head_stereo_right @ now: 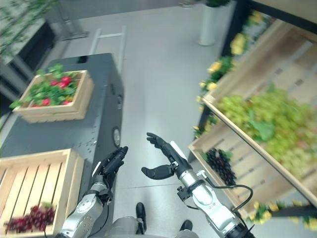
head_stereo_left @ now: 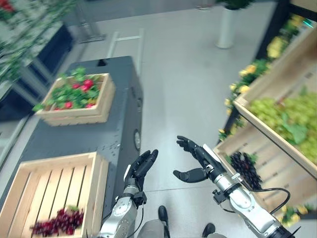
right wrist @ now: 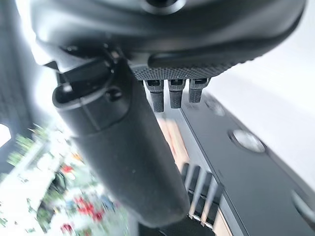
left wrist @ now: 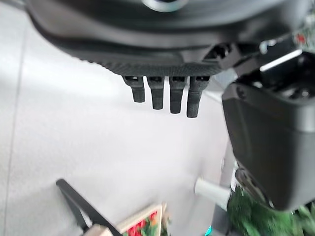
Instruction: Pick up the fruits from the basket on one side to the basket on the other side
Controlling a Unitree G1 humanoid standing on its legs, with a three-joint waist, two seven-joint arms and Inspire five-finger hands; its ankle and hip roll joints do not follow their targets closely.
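My right robot hand (head_stereo_left: 198, 159) hangs in the air above the floor with fingers spread and thumb apart, holding nothing. My left robot hand (head_stereo_left: 141, 167) floats just beside it, fingers straight and likewise empty. From the right hand, the dark grape bunch (head_stereo_left: 243, 167) lies just to the right and slightly nearer, in the lower wooden crate (head_stereo_left: 277, 173) of the shelf on the right. That makes the right arm the closer one for a pick, I judge. The receiving wooden crate (head_stereo_left: 54, 188), already with red grapes (head_stereo_left: 59, 221) inside, sits on the dark counter (head_stereo_left: 99, 134) at the near left, closer to my left hand.
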